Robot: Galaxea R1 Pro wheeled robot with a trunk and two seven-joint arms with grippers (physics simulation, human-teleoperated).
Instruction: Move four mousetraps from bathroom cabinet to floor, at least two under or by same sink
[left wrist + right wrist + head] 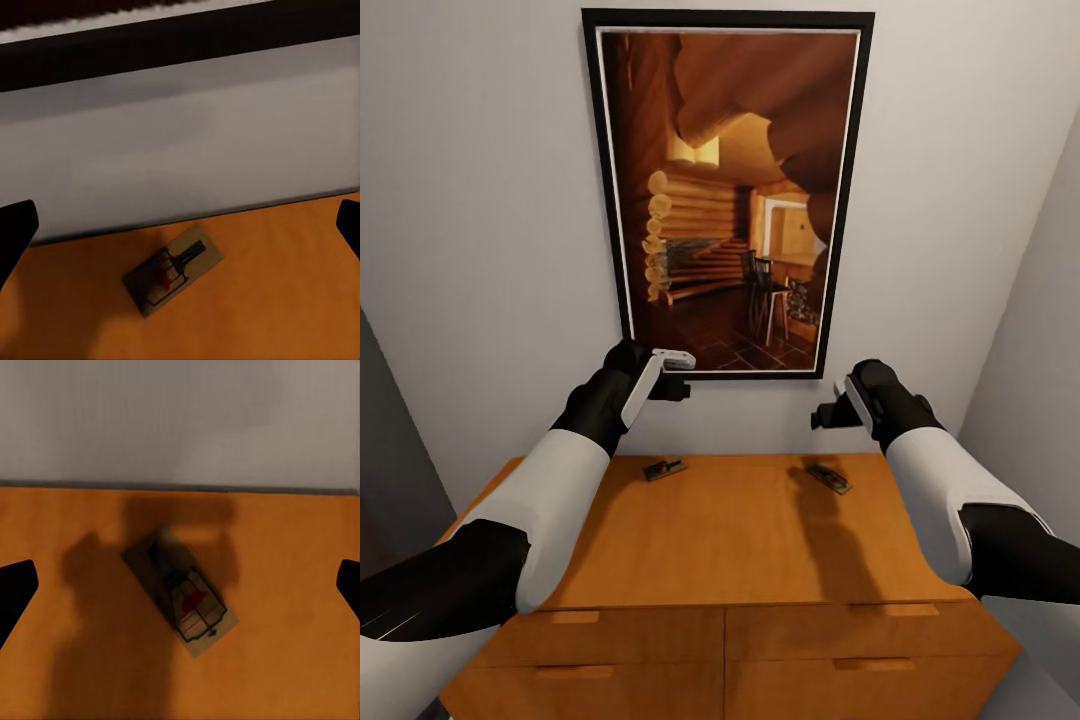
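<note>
Two mousetraps lie well apart near the back edge of the cabinet (740, 540) top: the left mousetrap (664, 468) and the right mousetrap (828, 478). The left gripper (678, 385) and right gripper (825, 413) hover above them, fingers (15, 232) released and grasping nothing.

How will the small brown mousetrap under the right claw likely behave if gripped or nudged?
The flat brown wooden mousetrap with wire parts looks stiff and probably light. Lying flat on the smooth orange-brown cabinet top, it would likely slide, not tip. Its low profile may make it hard to grip.
</note>
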